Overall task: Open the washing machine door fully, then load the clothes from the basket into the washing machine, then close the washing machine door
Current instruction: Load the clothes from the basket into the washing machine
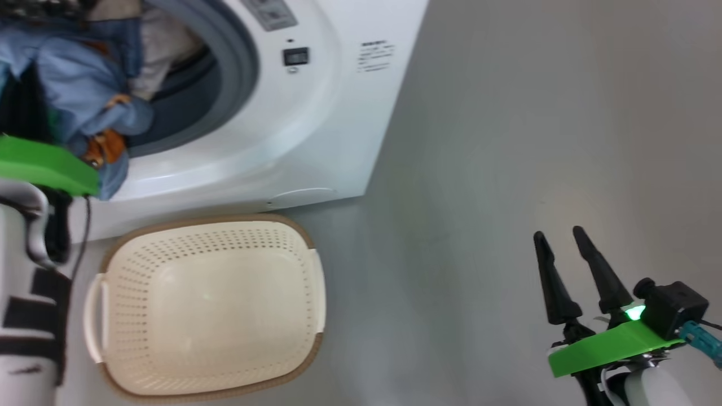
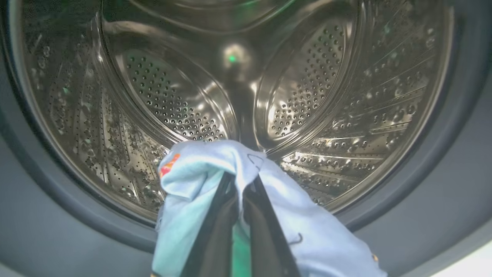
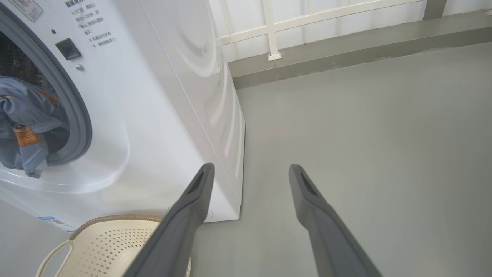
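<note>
Head view: at far left the left gripper (image 2: 243, 180), pinched on the bear-print clothes (image 1: 84, 84), holds them at the washing machine (image 1: 316, 113) mouth, likely for release inside. The basket (image 1: 214, 219) sits empty below, and the right gripper (image 1: 558, 232) hangs spread, well clear.

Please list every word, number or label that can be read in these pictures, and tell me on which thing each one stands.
Nothing can be quoted with certainty.
Printed lines on the washing machine front, right of the opening: several rows of characters, too blurred to read.
Grey label near the opening: too blurred to read.
Blue sticker at the front's lower edge: too small to read.
</note>
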Tool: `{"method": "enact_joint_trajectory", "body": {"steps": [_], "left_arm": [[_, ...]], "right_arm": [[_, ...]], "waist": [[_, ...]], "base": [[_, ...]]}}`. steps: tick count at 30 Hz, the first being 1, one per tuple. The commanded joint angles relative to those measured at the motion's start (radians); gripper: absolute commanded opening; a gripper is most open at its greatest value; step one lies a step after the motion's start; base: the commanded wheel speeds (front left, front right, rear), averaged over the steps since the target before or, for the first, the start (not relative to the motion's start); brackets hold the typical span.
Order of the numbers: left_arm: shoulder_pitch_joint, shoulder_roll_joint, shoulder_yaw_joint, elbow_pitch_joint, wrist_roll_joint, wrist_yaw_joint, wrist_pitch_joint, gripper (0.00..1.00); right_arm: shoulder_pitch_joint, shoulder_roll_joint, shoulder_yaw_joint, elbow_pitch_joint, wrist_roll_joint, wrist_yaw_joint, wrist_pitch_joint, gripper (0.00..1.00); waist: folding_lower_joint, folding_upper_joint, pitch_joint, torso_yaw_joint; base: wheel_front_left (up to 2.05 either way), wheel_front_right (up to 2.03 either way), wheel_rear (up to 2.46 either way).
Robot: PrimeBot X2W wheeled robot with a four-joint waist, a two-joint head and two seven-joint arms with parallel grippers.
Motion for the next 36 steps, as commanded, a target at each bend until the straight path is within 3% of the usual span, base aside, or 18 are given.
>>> {"method": "enact_joint_trajectory", "body": {"steps": [1,8,16,17,18,19,20,26,36], "left_arm": [[-0.044,0.055,0.024,0.005,0.013,-0.002,-0.006,0.0],[-0.184,0.105,0.027,0.153,0.032,-0.002,-0.006,0.0],[-0.284,0.125,0.123,0.026,0.116,0.008,-0.006,0.0],[-0.28,0.123,0.124,0.038,0.128,0.007,-0.006,0.25],[-0.276,0.124,0.117,0.052,0.143,0.006,-0.006,0.66],[-0.276,0.124,0.117,0.052,0.143,0.006,-0.006,0.66],[-0.27,0.123,0.112,0.078,0.153,0.005,-0.006,1.0],[-0.259,0.115,0.13,0.161,0.159,0.002,-0.006,1.0],[-0.194,0.073,0.152,0.169,0.17,-0.001,-0.006,1.0]], "right_arm": [[-0.013,-0.002,0.03,-0.017,0.005,0.003,-0.005,1.0],[-0.025,0.016,0.083,-0.007,0.014,0.003,-0.005,1.0],[-0.048,0.027,0.102,-0.014,0.02,0.003,-0.005,1.0],[-0.05,0.028,0.102,-0.014,0.02,0.003,-0.005,1.0],[-0.051,0.028,0.101,-0.014,0.02,0.003,-0.005,1.0],[-0.051,0.028,0.101,-0.014,0.02,0.003,-0.005,1.0],[-0.051,0.029,0.1,-0.013,0.019,0.003,-0.005,1.0],[-0.055,0.034,0.101,-0.008,0.018,0.003,-0.005,1.0],[-0.054,0.024,0.091,-0.006,0.016,0.003,-0.005,1.0]], "waist": [[0.0,-0.0001,0.037,-0.055],[0.0,-0.0001,0.064,-0.122],[0.0,-0.0001,0.105,-0.152],[0.0,-0.0001,0.107,-0.152],[0.0,-0.0001,0.108,-0.152],[0.0,-0.0001,0.108,-0.152],[0.0,-0.0001,0.109,-0.152],[0.0,-0.0001,0.109,-0.145],[0.0,-0.0001,0.086,-0.116]], "base": [[0.0,0.0,0.0],[0.0,0.0,0.0],[0.0,0.0,0.0],[0.0,0.0,0.0],[0.0,0.0,0.0],[0.0,0.0,0.0],[0.0,0.0,0.0],[0.0,0.0,0.0],[0.0,0.0,0.0]]}}
